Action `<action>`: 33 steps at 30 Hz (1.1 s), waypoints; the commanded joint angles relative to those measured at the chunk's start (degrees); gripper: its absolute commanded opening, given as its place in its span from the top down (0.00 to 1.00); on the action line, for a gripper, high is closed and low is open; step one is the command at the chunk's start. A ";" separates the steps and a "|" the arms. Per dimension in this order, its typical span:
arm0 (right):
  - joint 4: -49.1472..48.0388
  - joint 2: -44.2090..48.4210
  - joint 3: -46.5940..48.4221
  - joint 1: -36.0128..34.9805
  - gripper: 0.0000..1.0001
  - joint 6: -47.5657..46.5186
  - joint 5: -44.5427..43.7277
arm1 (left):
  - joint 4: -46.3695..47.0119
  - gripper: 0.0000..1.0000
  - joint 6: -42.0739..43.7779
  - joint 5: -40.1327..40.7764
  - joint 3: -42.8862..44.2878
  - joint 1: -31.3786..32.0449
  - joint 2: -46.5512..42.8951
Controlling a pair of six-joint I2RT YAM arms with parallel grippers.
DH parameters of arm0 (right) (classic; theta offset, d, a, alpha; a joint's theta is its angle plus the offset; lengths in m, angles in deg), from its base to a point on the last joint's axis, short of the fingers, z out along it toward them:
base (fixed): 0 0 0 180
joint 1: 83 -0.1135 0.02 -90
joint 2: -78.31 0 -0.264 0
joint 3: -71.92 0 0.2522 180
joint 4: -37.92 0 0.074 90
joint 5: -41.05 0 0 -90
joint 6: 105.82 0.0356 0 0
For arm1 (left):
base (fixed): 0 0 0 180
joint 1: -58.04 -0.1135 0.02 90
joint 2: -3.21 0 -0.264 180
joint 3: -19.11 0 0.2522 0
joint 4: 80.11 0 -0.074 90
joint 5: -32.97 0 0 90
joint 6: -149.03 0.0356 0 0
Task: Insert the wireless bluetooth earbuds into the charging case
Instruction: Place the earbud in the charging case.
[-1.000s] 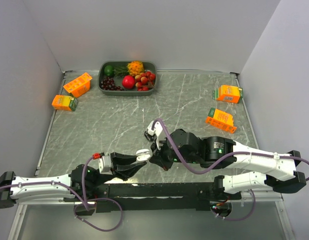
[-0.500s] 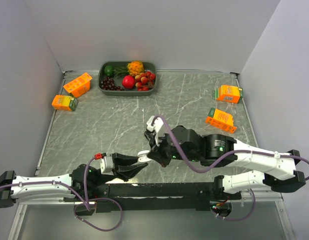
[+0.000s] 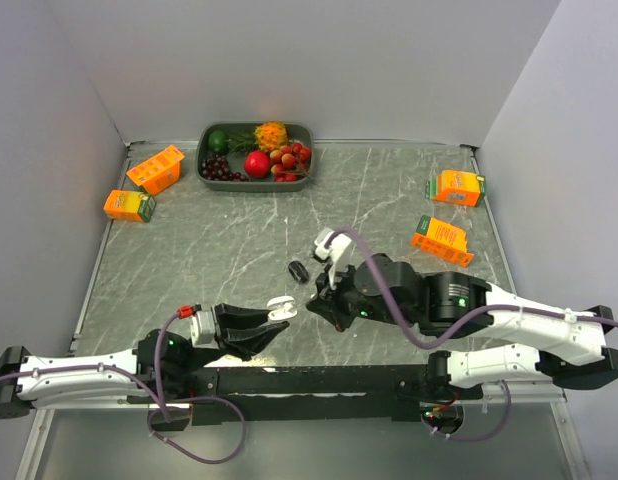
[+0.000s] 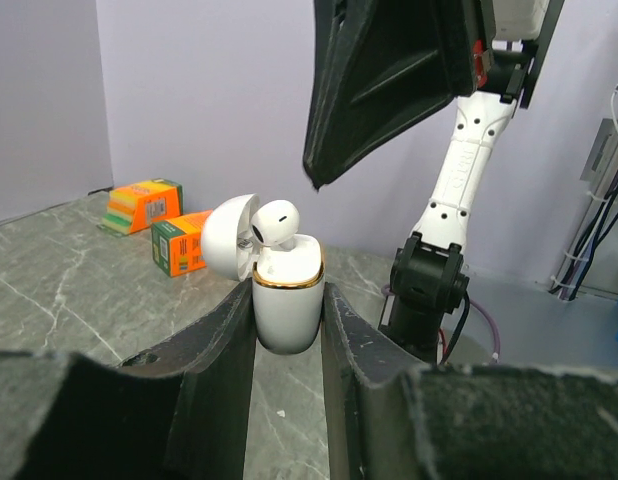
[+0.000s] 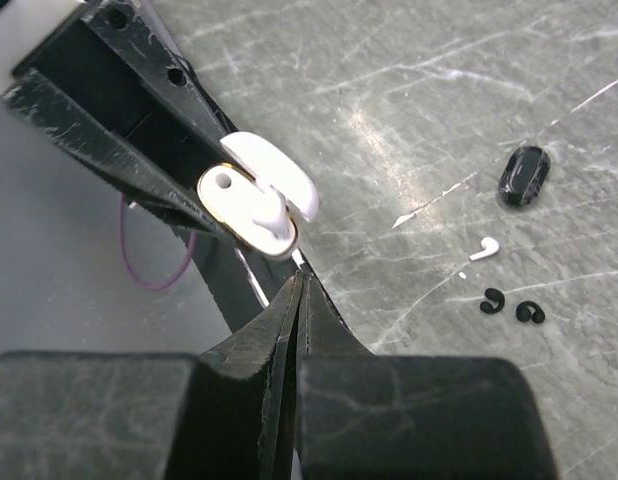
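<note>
Left wrist: left end effector [image 4: 287, 300] grips the case [image 4: 286, 312] upright, probably so the clenched right end effector [image 4: 318, 172] can seat the earbud [image 4: 276, 222].

Bright, even overhead light; soft shadows; glare streak on table [image 5: 374, 125]; near fingers [image 4: 204, 400] blurred.

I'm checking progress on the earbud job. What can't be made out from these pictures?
- Left wrist: the earbud's stem, hidden inside the charging case; seating depth unclear.
- Right wrist: two curled black bits, too small to identify.
- Top external: the charging case's slots, too small.
</note>
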 commanded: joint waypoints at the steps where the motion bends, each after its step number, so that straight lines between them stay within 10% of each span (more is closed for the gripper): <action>1: -0.94 -2.38 3.76 0.26 1.00 -1.98 0.28 | 2.56 0.99 0.17 -0.81 1.16 0.04 1.70; 33: -3.39 -4.76 3.68 0.52 1.00 -5.32 5.46 | 3.52 0.99 -0.18 -2.04 1.25 0.04 2.58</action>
